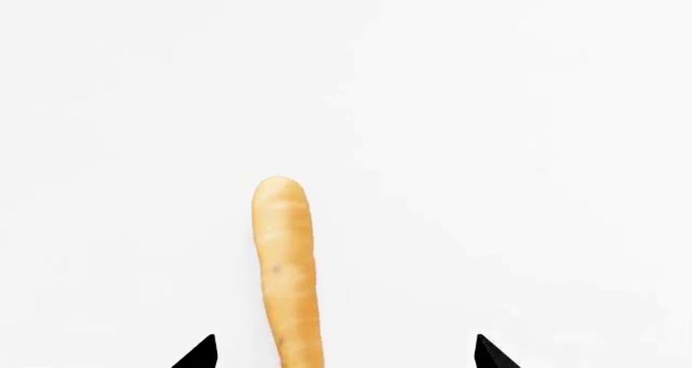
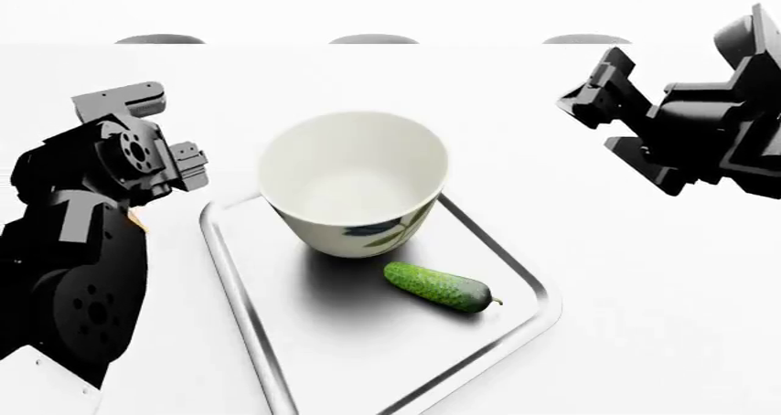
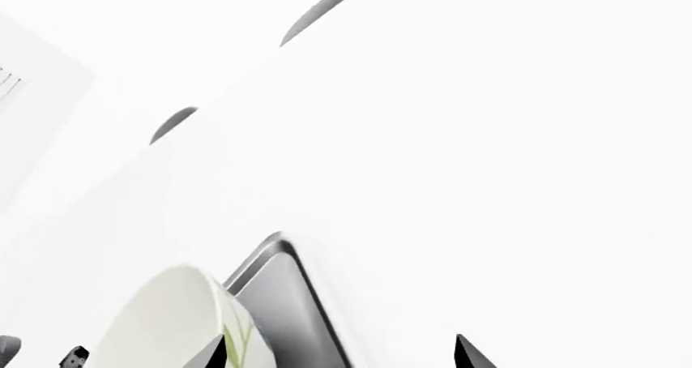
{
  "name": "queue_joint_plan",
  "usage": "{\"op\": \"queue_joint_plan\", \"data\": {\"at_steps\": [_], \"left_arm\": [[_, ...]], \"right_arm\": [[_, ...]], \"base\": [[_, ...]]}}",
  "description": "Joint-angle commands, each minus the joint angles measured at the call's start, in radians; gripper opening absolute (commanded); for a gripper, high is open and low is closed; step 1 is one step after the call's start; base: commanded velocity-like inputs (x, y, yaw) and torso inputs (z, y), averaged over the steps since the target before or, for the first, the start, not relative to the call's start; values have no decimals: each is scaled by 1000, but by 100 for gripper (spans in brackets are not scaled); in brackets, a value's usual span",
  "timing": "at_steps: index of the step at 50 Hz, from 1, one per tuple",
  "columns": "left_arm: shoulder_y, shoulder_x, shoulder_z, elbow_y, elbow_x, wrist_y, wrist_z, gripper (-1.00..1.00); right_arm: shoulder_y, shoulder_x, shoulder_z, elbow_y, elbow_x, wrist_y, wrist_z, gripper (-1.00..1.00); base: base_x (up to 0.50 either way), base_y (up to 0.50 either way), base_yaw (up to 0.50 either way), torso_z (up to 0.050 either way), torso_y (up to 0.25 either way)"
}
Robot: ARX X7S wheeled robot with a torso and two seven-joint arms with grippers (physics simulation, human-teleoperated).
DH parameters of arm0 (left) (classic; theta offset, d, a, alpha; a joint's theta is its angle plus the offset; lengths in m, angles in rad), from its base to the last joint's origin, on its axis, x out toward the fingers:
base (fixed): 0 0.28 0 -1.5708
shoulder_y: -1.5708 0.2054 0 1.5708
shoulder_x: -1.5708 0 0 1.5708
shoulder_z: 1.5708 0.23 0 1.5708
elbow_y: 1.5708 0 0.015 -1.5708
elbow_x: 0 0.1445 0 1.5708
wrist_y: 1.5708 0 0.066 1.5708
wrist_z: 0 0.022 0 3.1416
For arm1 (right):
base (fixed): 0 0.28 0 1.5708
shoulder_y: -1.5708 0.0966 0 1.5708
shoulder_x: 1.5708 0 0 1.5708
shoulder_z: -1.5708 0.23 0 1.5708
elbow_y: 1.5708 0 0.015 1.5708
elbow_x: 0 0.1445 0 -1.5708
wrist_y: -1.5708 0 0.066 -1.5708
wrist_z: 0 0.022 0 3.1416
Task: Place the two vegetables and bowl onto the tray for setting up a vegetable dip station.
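Note:
The silver tray (image 2: 507,267) lies on the white table. On it stands the cream bowl (image 2: 354,179) with its leaf pattern, and the dark-green cucumber (image 2: 437,286) lies in front of the bowl. The orange carrot (image 1: 287,258) lies on the table left of the tray; only a sliver of the carrot (image 2: 134,218) shows behind my left arm in the head view. My left gripper (image 1: 346,356) hangs open over the carrot, its fingertips wide apart on either side and not touching it. My right gripper (image 3: 342,356) is open and empty, raised to the right of the bowl (image 3: 173,319) and tray (image 3: 284,299).
My left arm (image 2: 86,250) covers the table's left side beside the tray. My right arm (image 2: 696,122) is held up at the far right. Three grey rounded shapes (image 2: 372,39) line the table's far edge.

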Motion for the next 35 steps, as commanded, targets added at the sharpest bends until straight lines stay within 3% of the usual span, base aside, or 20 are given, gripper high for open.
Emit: {"op": "queue_joint_plan", "data": {"at_steps": [1,7,8,35], "left_arm": [[30,9,-34,-1,-12,28,6,100],[63,-20,-98,0,-25,74,-72,100],[68,-26,-93,0,-16,70,-80,-100],[92,-50,-168,1,-17,212,-131,-100]], "right_arm": [[-19,12,8,-10,1,-14,-10,100],[-24,16,9,-7,0,-14,-14,100],[-27,15,8,-6,-2,-16,-16,100],[-61,57,34,-57,24,-44,-16,100]], "base": [[0,0,0,0,0],[0,0,0,0,0],[0,0,0,0,0],[0,0,0,0,0]]}}
